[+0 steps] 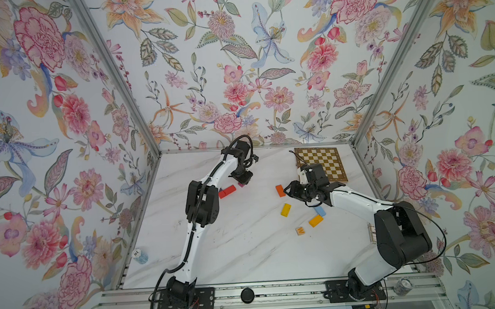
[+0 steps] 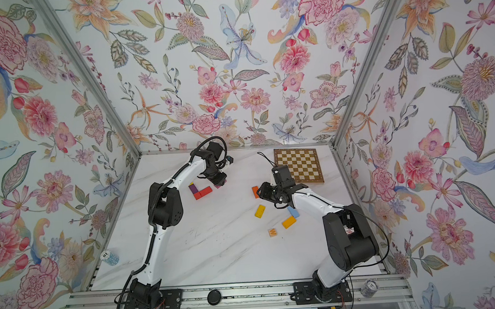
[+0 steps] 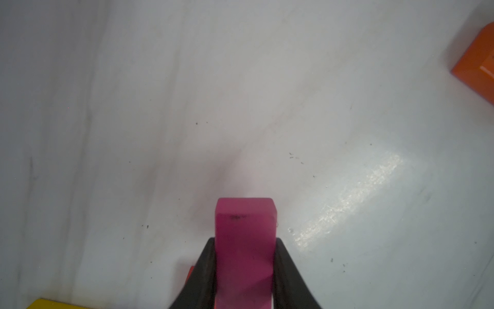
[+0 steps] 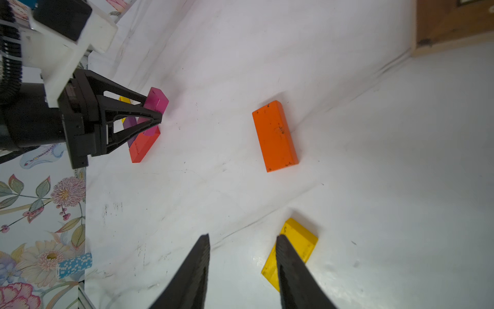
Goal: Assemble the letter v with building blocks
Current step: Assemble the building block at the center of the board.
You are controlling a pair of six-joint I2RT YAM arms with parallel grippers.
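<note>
Presently left end effector [image 3: 244, 239] clamps the magenta block [image 3: 244, 216]; right end effector [image 4: 242, 236] stands open, empty.

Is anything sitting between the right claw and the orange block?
Nothing visible. In the right wrist view only bare table lies between the open right claw and the orange block. The yellow block lies off to one side, partly hidden behind the claw, not on that line.
</note>
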